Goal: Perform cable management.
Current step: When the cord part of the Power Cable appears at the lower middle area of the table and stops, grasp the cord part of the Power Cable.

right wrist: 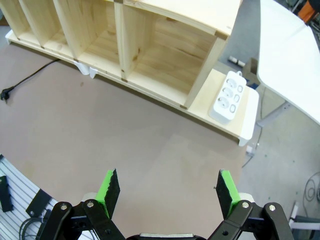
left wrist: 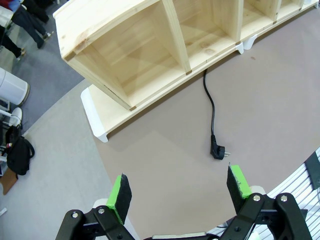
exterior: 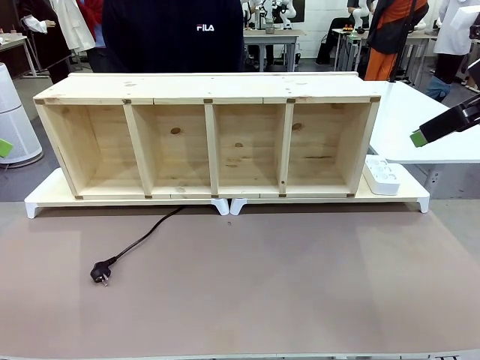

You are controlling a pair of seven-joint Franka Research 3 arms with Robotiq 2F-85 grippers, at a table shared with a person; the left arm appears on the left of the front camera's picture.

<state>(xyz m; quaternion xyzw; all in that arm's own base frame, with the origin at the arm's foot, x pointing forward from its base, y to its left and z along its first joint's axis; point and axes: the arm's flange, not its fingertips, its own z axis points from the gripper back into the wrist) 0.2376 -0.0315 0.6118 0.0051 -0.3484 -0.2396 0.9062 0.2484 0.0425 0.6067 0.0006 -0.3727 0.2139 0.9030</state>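
The cable (exterior: 142,240) is a thin black cord that comes out from under the wooden shelf (exterior: 206,90) and curves across the brown mat to its plug (exterior: 101,272) at the front left. In the left wrist view the cable (left wrist: 212,107) ends in the plug (left wrist: 220,152), just beyond my left gripper (left wrist: 179,187). That gripper is open and empty, hovering above the mat. My right gripper (right wrist: 167,189) also stands open with nothing in it, high over the mat's right side. The cable (right wrist: 30,77) lies far off to its left. From the front, the right gripper (exterior: 421,135) shows at the right edge.
The four-compartment shelf stands on white risers (exterior: 225,205) along the mat's far edge. A white power strip (exterior: 381,175) lies on the riser at the shelf's right end. A person in a dark sweater (exterior: 172,34) stands behind the shelf. A white table (exterior: 420,112) is at the right.
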